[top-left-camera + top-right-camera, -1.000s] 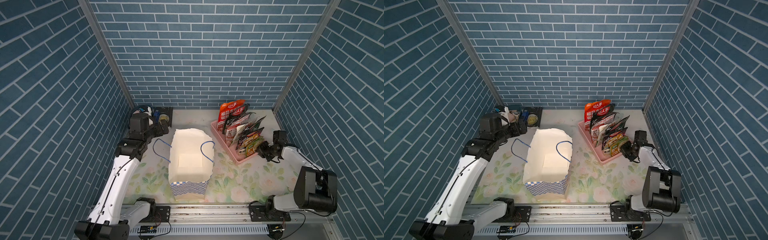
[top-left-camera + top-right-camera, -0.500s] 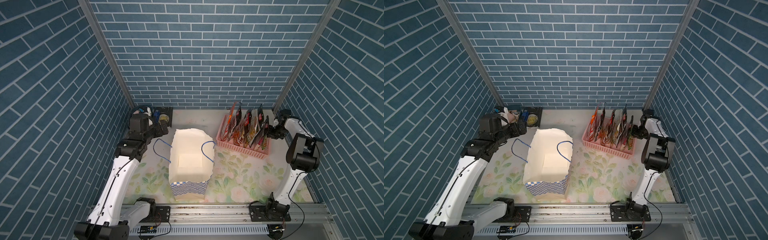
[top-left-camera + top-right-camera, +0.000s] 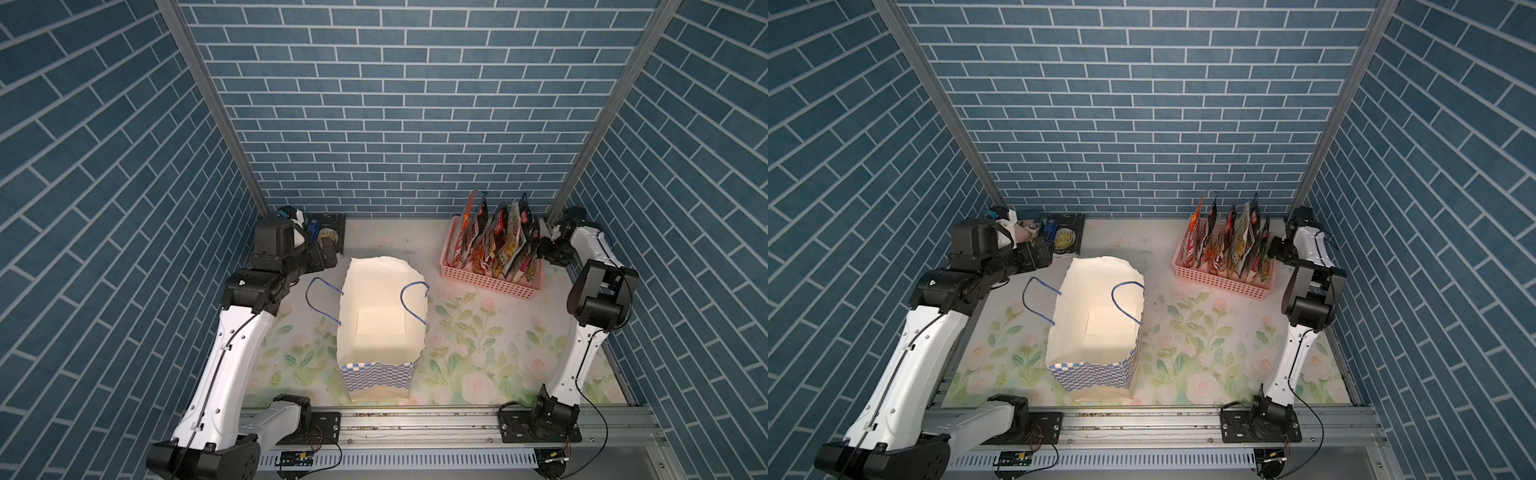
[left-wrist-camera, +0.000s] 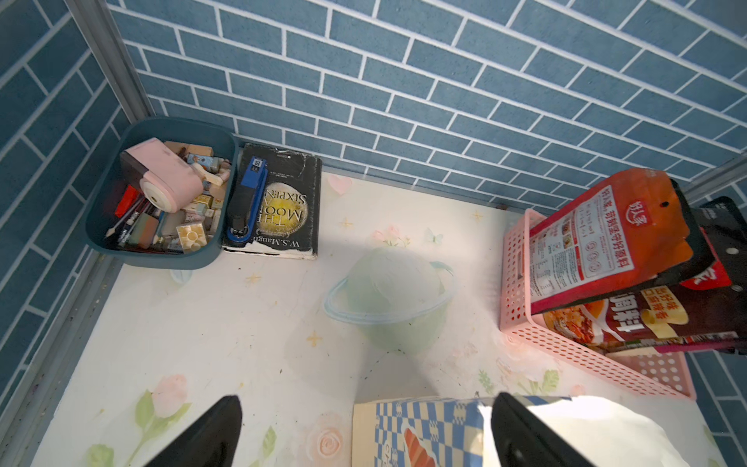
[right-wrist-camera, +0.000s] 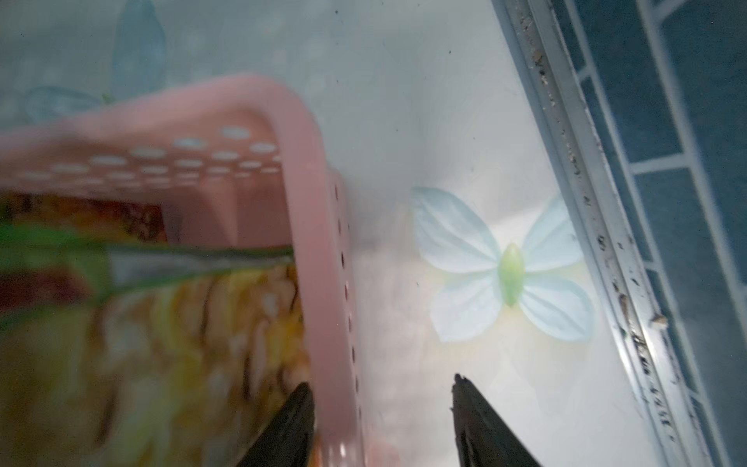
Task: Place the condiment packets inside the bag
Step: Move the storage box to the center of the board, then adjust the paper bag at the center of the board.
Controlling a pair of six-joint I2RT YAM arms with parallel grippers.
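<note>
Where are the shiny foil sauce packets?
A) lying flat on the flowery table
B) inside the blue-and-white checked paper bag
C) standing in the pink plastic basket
C: the shiny foil packets stand upright in the pink plastic basket, while the checked paper bag shows only its white inside.

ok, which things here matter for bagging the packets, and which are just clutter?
Job: condiment packets, bag, pink basket holding the packets.
Clutter: blue tray of stationery, book, blue stapler on the book.
</note>
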